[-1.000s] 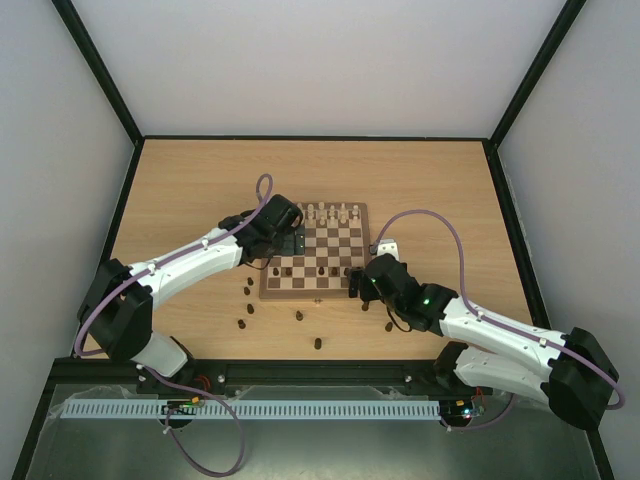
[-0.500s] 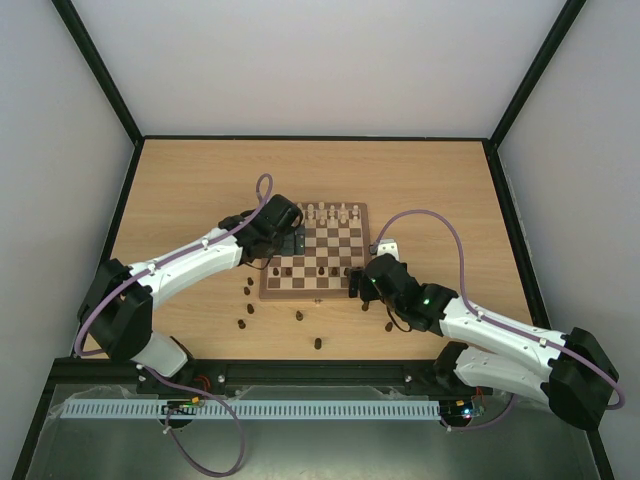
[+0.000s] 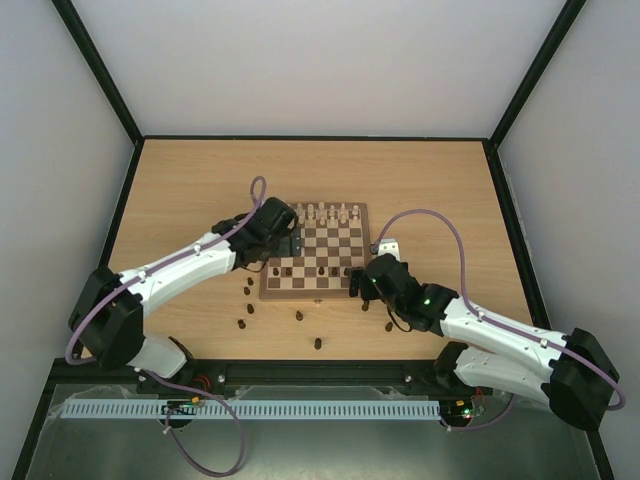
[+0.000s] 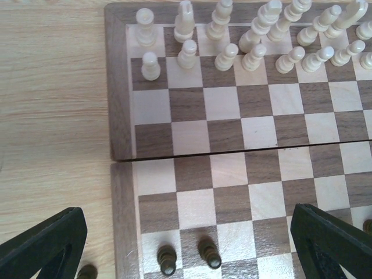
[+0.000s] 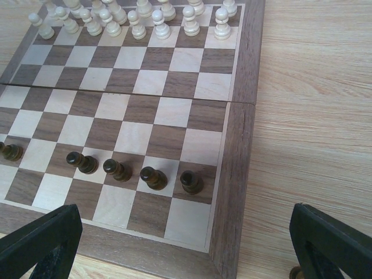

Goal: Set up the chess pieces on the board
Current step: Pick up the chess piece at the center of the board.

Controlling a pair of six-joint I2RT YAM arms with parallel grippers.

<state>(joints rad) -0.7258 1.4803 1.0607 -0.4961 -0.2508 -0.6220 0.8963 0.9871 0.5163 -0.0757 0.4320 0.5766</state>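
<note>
Right wrist: dark chess pieces [image 5: 153, 177] on the board [image 5: 228, 157]

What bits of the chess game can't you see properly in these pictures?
- Top view: the far-left corner of the board is hidden under the left gripper.
- Top view: the loose dark pieces off the board are too small to tell which kind they are.
- Left wrist view: the back cream pieces are cut off by the top edge.
- Right wrist view: a dark piece beside the board is cut off by the bottom edge.

A lab cell: white panels [image 3: 300, 60], black frame [image 3: 101, 70].
</note>
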